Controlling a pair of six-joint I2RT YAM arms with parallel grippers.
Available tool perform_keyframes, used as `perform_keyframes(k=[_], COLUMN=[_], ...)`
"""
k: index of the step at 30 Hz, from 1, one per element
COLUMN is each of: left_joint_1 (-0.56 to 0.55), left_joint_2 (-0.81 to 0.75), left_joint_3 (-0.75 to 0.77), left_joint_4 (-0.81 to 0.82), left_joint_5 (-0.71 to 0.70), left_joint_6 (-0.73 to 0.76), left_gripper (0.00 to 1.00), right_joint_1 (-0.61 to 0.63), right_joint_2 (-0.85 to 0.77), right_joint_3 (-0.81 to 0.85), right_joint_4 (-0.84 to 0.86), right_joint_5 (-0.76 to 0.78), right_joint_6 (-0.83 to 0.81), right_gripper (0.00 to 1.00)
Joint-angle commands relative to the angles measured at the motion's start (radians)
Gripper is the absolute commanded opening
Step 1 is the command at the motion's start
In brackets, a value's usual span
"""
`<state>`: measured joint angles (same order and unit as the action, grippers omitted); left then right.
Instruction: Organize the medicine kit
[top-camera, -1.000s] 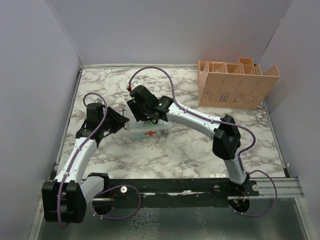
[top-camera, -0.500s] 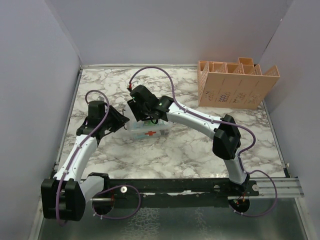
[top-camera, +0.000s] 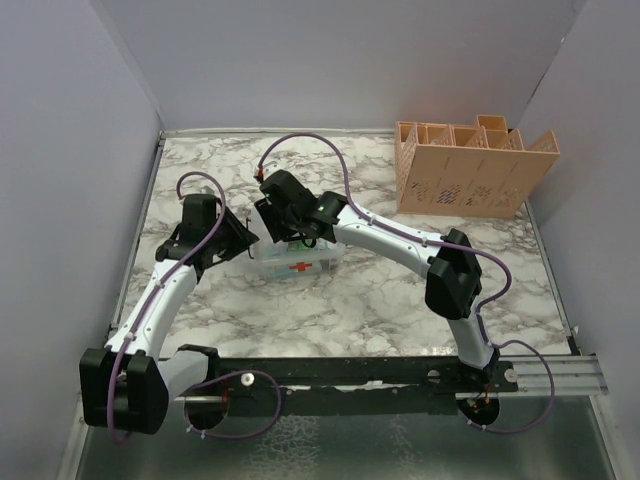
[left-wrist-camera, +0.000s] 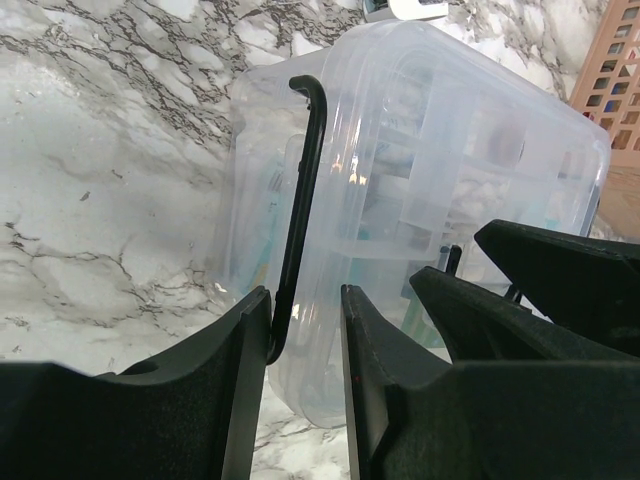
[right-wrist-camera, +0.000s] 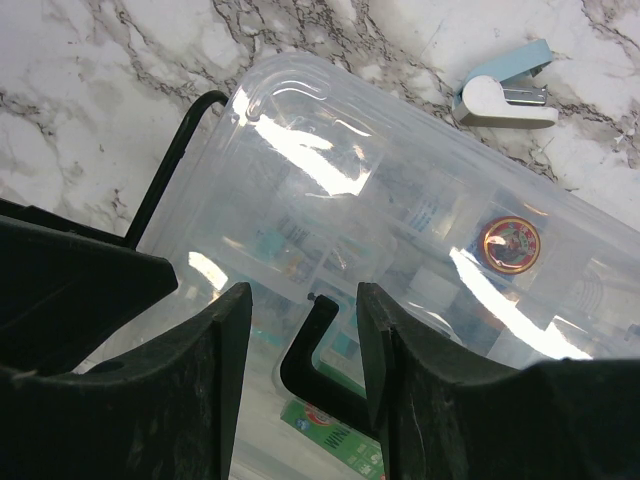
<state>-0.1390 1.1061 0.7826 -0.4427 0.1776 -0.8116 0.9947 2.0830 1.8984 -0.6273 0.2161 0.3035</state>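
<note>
The medicine kit is a clear plastic box (top-camera: 300, 262) with a red cross, lid on, mid-table. It has black wire latches. My left gripper (top-camera: 240, 238) is at the box's left end. In the left wrist view its jaws (left-wrist-camera: 305, 300) stand narrowly open around the end latch (left-wrist-camera: 300, 200), which touches the left finger. My right gripper (top-camera: 282, 228) hovers over the box's back left part. In the right wrist view it (right-wrist-camera: 300, 300) is open with a second black latch (right-wrist-camera: 315, 350) between its fingers, not touching them. Packets show through the lid (right-wrist-camera: 400, 200).
A small white and blue stapler-like item (right-wrist-camera: 505, 90) lies on the marble just behind the box. An orange slotted organizer (top-camera: 470, 168) stands at the back right. The two grippers are close together over the box's left end.
My left arm has turned its gripper a little at the box's left end. The right arm and the box have stayed put.
</note>
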Motion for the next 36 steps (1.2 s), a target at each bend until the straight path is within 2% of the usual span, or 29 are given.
perform_keyframes(k=[1,5,11,14,25,30,36], left_joint_1=[-0.023,-0.028,-0.031,-0.033,-0.034,-0.034,-0.033], left_joint_2=[0.059,0.07,0.084,0.092,0.114,0.115,0.083], left_joint_3=[-0.023,0.002,0.022,0.032,0.062,0.068,0.127], left_joint_4=[-0.172,-0.19,-0.192,-0.192,-0.188,-0.172,-0.172], left_joint_5=[-0.107,-0.131,-0.13,-0.125,-0.111,-0.084,-0.13], left_joint_6=[0.061,0.076,0.077,0.081,0.085,0.081,0.116], left_gripper=[0.31,0.3,0.14,0.1,0.04,0.08,0.34], right_joint_1=[-0.004,-0.007,-0.011,-0.015,-0.031,-0.038,-0.054], right_joint_2=[0.043,0.042,0.036,0.031,0.021,0.006,-0.04], right_joint_3=[-0.055,-0.058,-0.058,-0.058,-0.058,-0.063,-0.034], right_joint_4=[-0.124,-0.123,-0.117,-0.111,-0.094,-0.09,-0.087], right_joint_5=[-0.043,-0.043,-0.041,-0.041,-0.043,-0.042,-0.044], right_joint_6=[0.023,0.024,0.025,0.028,0.04,0.052,0.065], right_gripper=[0.46,0.46,0.46,0.46,0.45,0.45,0.46])
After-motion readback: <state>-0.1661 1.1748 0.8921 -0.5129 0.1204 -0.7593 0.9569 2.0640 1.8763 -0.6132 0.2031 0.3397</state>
